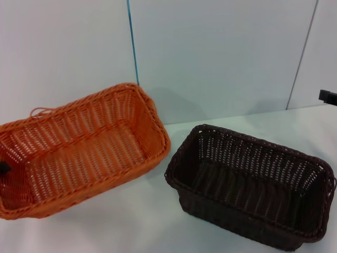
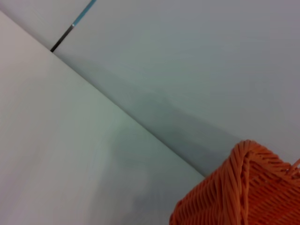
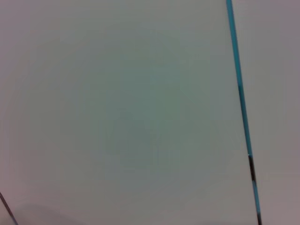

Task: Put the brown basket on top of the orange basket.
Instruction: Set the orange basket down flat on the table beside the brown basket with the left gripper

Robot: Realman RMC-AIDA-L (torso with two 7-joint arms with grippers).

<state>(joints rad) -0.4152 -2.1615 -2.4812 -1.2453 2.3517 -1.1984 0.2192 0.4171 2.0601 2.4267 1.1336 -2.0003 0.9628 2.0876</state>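
The orange basket (image 1: 79, 150) is held by my left gripper above the white table at the left, tilted with its opening toward me, a loose strand at its far left corner. One of its corners shows close in the left wrist view (image 2: 243, 192). The brown basket (image 1: 253, 184) stands upright at the right, empty, apart from the orange one. A small dark part of my left gripper (image 1: 3, 168) shows at the picture's left edge, by the orange basket's left end. A dark part of my right gripper (image 1: 327, 96) shows at the right edge, above and behind the brown basket. The right wrist view shows only wall.
The white table (image 1: 142, 221) ends at a pale wall (image 1: 210, 52) right behind the baskets. A blue vertical seam (image 1: 131, 42) runs down the wall behind the orange basket. A narrow gap of bare table lies between the two baskets.
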